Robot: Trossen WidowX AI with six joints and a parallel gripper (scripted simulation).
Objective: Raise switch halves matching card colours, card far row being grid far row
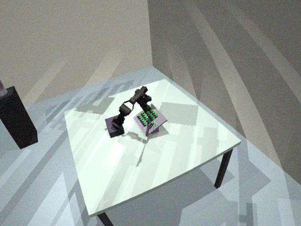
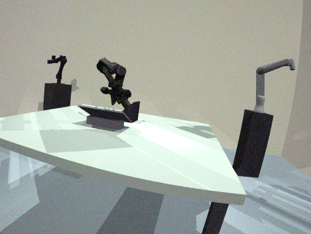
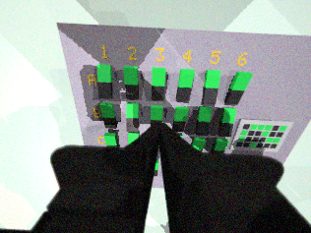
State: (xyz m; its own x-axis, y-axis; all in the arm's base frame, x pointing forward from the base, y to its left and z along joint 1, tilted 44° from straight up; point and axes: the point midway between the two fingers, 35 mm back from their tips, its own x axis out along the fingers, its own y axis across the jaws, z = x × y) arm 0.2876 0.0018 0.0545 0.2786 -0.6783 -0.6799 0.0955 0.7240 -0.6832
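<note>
The tilted purple-grey panel [image 1: 161,119] [image 2: 100,112] [image 3: 282,58] carries rows of green and dark grey switches, labelled 1 to 6 across and A, B, C down the side. Switch A4 [image 3: 185,79] shows its green half at the far side. The small card [image 1: 153,124] [image 3: 263,134] has green and dark squares and lies right of the grid. My gripper [image 2: 113,103] [image 3: 159,127] is shut and empty. In the wrist view its tips cover the near part of switch B3 [image 3: 156,113]; contact cannot be told. The fingers hide much of the nearer rows.
The panel stands on a block [image 2: 105,122] on the white table [image 1: 131,177] [image 2: 175,160]. My arm's base [image 1: 114,127] is beside it. Two other arms [image 2: 61,66] [image 2: 260,80] stand on dark pedestals off the table. Shadows fall across panel and table.
</note>
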